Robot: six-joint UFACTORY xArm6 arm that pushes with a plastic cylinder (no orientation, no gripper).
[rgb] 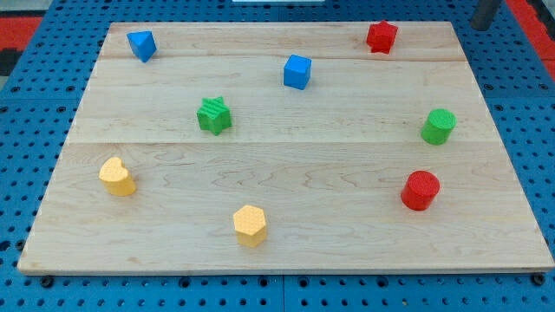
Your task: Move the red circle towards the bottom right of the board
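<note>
The red circle [421,190] stands on the wooden board [286,234] at the view's right, below the middle. My tip [479,27] shows at the view's top right corner, just off the board's far edge, well above the red circle and to the right of a red star-shaped block [381,36]. It touches no block.
A green cylinder [439,126] stands just above the red circle. A blue cube [297,71] is at top centre and a blue block [141,44] at top left. A green star [213,115], a yellow block [117,177] and a yellow hexagon [250,225] lie to the left.
</note>
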